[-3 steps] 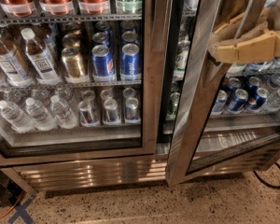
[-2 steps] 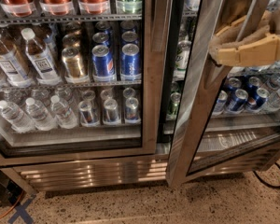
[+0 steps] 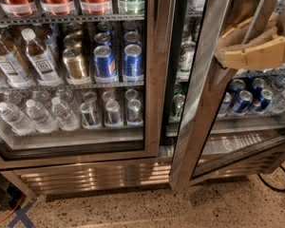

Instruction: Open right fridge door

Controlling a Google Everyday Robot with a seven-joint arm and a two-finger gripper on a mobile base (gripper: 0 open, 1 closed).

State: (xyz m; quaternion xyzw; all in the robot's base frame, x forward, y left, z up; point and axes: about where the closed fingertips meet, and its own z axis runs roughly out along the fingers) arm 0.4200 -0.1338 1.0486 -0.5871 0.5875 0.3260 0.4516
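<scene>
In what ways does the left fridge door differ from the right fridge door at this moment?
The right fridge door stands swung outward; the left fridge door sits shut. The pincer is high up by the right door's frame, none by the left. Behind the left glass are water bottles and Pepsi cans; behind the right, blue cans. Both are glass in steel frames.
</scene>
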